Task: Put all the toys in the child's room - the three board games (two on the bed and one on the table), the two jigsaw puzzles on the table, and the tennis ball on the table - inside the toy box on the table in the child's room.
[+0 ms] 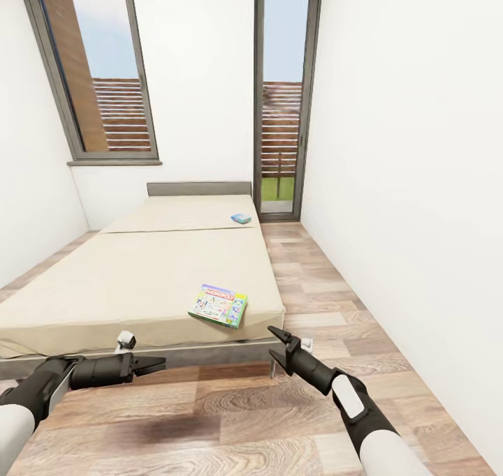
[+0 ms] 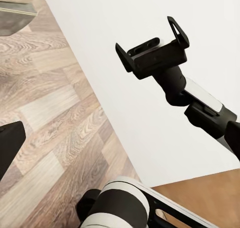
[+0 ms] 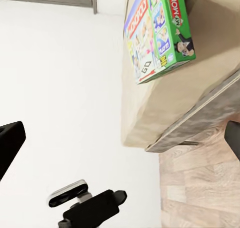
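Where the beige bed (image 1: pixel 140 273) nears its foot corner: green-yellow-red board game (image 1: pixel 218 306), flat on the mattress, close to the edge. Second, smaller blue board game (image 1: pixel 241 218) further up, near the grey headboard (image 1: pixel 199 188). Right wrist view: printed lid of the nearer game (image 3: pixel 160 30), readable lettering, dark bed frame below; head view: colours only. Right gripper (image 1: pixel 281 343): jaws spread wide, empty, over the wood-plank floor (image 1: pixel 230 420) just beyond the bed corner, game well short of the fingers. Left gripper (image 1: pixel 155 365): low beside the bed frame, fingers spread wide, holding nothing. Left wrist view: right gripper (image 2: pixel 152 40) against the white wall.
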Robot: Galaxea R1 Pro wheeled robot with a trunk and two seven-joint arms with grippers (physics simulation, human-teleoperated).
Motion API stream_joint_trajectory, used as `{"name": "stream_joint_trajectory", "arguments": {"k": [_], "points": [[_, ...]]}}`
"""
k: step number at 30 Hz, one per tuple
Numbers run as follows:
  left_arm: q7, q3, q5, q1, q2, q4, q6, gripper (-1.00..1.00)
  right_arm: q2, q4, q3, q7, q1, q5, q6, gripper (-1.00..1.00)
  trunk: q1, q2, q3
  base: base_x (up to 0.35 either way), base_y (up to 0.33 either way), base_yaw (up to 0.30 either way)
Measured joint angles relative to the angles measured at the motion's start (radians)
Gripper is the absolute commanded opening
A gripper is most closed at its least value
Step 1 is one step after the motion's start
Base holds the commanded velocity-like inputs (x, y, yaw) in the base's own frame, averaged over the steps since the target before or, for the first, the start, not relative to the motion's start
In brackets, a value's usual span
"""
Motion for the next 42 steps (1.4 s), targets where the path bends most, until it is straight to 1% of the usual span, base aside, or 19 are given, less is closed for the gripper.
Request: {"name": "stream_joint_trajectory", "arguments": {"k": [11, 20, 26, 42], "points": [[0.000, 0.000, 0.001, 0.000, -0.001, 0.000, 0.000, 1.00, 0.000, 0.005, 0.000, -0.029, 0.001, -0.018, -0.046, 1.00, 0.000, 0.000, 0.000, 0.000, 0.000, 0.000], [0.000, 0.000, 0.001, 0.000, 0.000, 0.000, 0.000, 1.00, 0.001, 0.010, -0.004, -0.035, 0.001, -0.035, -0.050, 1.00, 0.000, 0.000, 0.000, 0.004, 0.001, 0.000], [0.000, 0.000, 0.001, 0.000, -0.001, 0.000, 0.000, 1.00, 0.001, 0.014, -0.004, -0.036, 0.001, -0.052, -0.052, 1.00, 0.000, 0.000, 0.000, 0.121, 0.093, 0.000], [0.000, 0.000, 0.001, 0.000, -0.001, 0.000, 0.000, 1.00, 0.001, 0.045, -0.004, -0.066, -0.001, -0.059, -0.052, 1.00, 0.000, 0.000, 0.000, 0.049, 0.062, 0.000]]}}
